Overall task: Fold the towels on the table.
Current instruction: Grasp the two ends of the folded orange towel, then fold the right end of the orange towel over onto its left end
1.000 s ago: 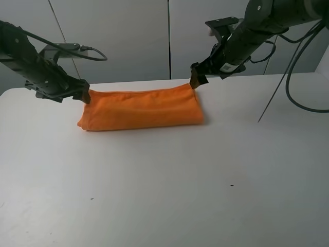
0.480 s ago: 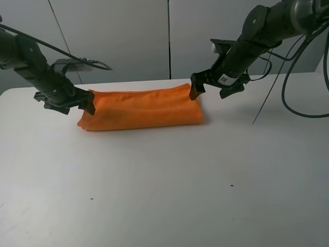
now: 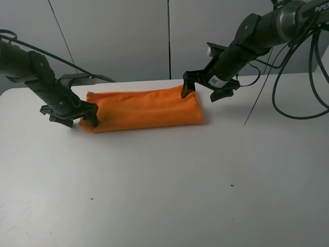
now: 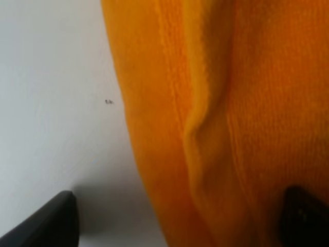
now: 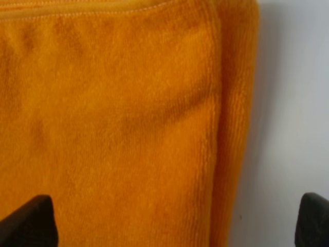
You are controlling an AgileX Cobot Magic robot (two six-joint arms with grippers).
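Note:
The orange towel (image 3: pixel 144 109) lies folded into a long band across the far part of the white table (image 3: pixel 164 180). Its white label is hidden. My left gripper (image 3: pixel 74 119) is open and low at the towel's left end. In the left wrist view (image 4: pixel 177 221) the towel's hemmed edge (image 4: pixel 205 128) lies between the spread fingertips (image 4: pixel 51 221). My right gripper (image 3: pixel 203 92) is open at the towel's far right corner. In the right wrist view (image 5: pixel 169 224) its fingertips (image 5: pixel 25 221) straddle the towel's layered end (image 5: pixel 128 128).
Grey wall panels stand right behind the table's far edge. Black cables (image 3: pixel 277 98) hang from the right arm down to the table's right side. A few dark specks (image 3: pixel 231 185) mark the front of the table.
Both grippers have let go of the towel's far corners and opened. The left one has dropped forward to the towel's left end. The right one has moved slightly left and down.

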